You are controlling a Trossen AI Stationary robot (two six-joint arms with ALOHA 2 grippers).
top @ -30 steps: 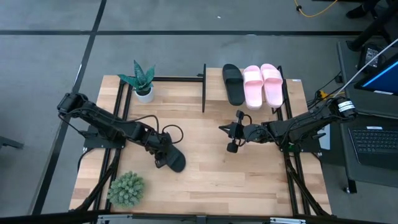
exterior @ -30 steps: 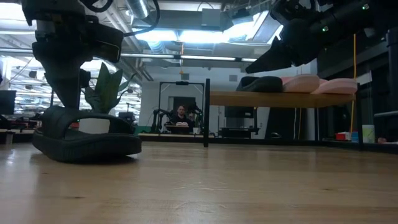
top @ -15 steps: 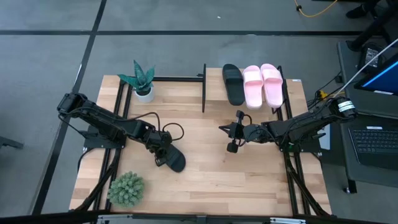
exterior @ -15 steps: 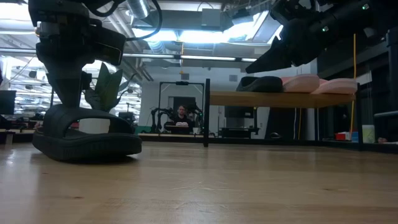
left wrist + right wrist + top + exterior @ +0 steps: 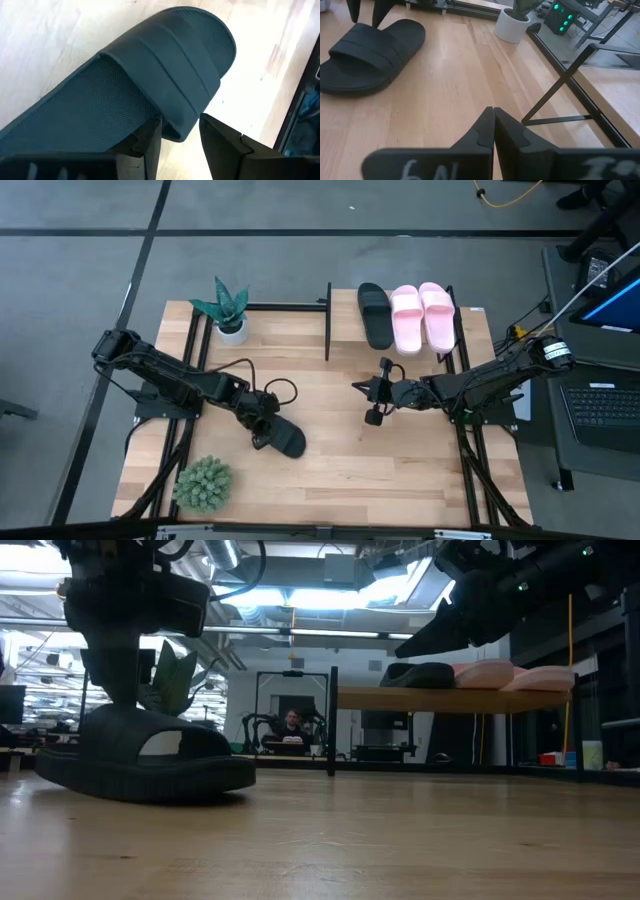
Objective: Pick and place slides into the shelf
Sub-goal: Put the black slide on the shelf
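One black slide (image 5: 284,439) lies sole down on the tabletop left of centre, also seen as the black slide (image 5: 140,755) and the black slide (image 5: 370,55). My left gripper (image 5: 262,431) stands over it, open at its strap side. On the shelf (image 5: 345,320) at the far edge rest another black slide (image 5: 375,315) and two pale pink slides (image 5: 422,315), soles on the board. My right gripper (image 5: 374,401) hovers shut above the table's middle, its fingertips (image 5: 493,112) together, holding nothing. My left gripper (image 5: 180,125) straddles the black slide where one end of the strap (image 5: 178,131) meets the sole's side edge, one finger (image 5: 150,142) inside under the strap and one (image 5: 220,145) outside. The fingers come from above, pointing down. The sole (image 5: 150,780) rests on the table.
A potted plant (image 5: 228,308) stands at the far left next to the left frame rails. A spiky green plant (image 5: 204,483) sits at the near left corner. Black frame rails run along both table sides. Bare wood lies between the arms.
My left gripper has moved a little toward the table's right and near edges, and the black slide has slid and turned with it along the tabletop. My right arm has kept still.
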